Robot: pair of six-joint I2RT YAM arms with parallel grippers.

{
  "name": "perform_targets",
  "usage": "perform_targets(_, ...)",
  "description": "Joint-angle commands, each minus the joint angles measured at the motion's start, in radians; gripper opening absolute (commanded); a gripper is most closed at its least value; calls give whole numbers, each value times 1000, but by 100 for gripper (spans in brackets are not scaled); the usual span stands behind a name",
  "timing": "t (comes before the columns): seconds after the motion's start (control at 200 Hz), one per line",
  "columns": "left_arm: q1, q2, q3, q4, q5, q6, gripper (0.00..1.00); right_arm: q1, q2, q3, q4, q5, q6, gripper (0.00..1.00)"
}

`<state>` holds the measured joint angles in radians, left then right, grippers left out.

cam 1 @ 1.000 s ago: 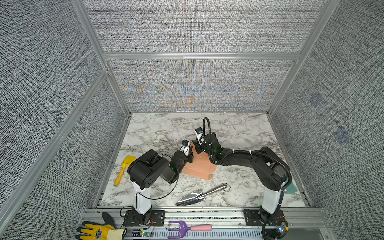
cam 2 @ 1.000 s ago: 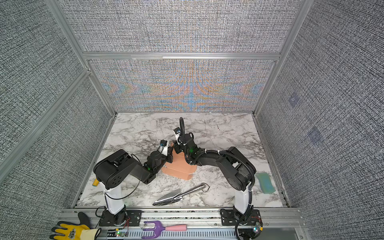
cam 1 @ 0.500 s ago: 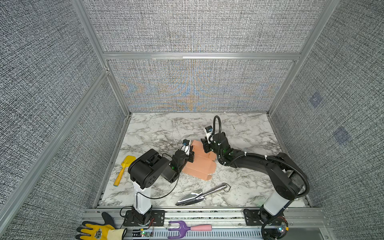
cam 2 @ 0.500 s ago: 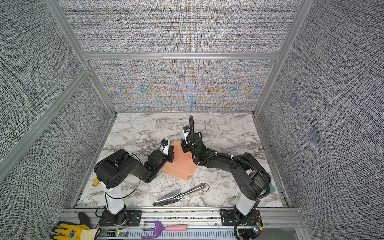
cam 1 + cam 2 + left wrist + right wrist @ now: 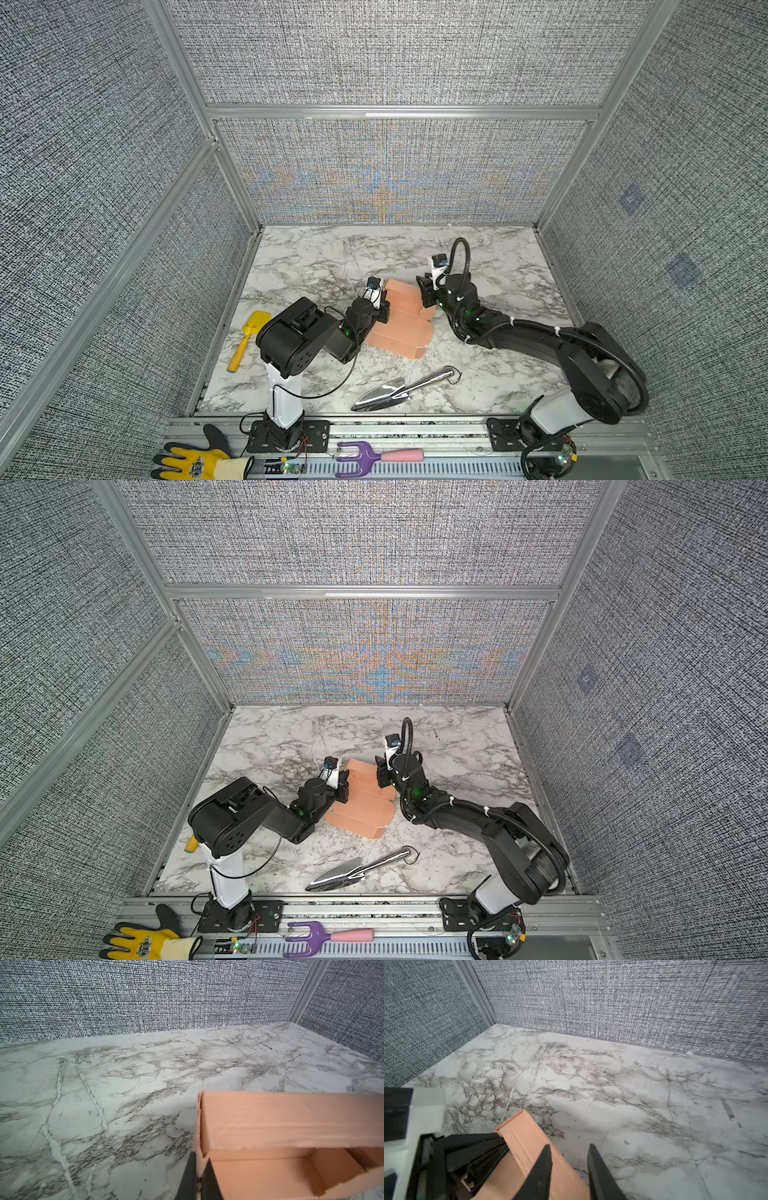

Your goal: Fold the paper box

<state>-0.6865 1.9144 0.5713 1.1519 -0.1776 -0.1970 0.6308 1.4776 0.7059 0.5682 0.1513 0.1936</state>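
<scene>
We find the box point(image 5: 401, 328) partly folded on the tabletop point(image 5: 316, 266), just below centre frame in both top views, between the two arms. The left tool point(image 5: 200, 1157) is clamped on a corner of the box's wall. The right tool point(image 5: 569, 1146) stands narrowly parted at the box's upper right edge, gripping nothing.

You are looking at a paper box point(image 5: 270, 1122) of matt salmon cardboard, its cut edges showing slightly rough and fibrous. The tabletop point(image 5: 316, 266) is showing a smooth marble print with only a dull sheen. The trowel point(image 5: 395, 392) is gleaming like polished metal. The walls point(image 5: 395, 54) are showing coarse grey weave, and the frame point(image 5: 399, 112) is looking like brushed metal.
</scene>
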Motion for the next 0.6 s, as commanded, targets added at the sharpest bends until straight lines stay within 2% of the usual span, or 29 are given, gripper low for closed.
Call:
perform_targets(0.0, 0, -13, 10, -49, -26, -14, 0, -45, -85, -110, 21, -90, 19, 32)
perform_targets(0.125, 0, -20, 16, -69, -26, -12, 0, -76, -184, -271, 95, -187, 0, 38)
perform_targets(0.235, -1, -22, 22, -79, -24, -15, 0, -83, -253, -352, 102, -257, -19, 48)
perform_targets(0.335, 1, -20, 31, -90, -11, -19, 0, -91, -280, -409, 135, -282, -23, 50)
perform_targets(0.475, 0, -20, 42, -105, 3, -17, 0, -107, -231, -428, 174, -312, -51, 51)
perform_targets(0.595, -1, -26, 37, -109, 4, -17, 0, -107, -147, -391, 211, -288, -74, 50)
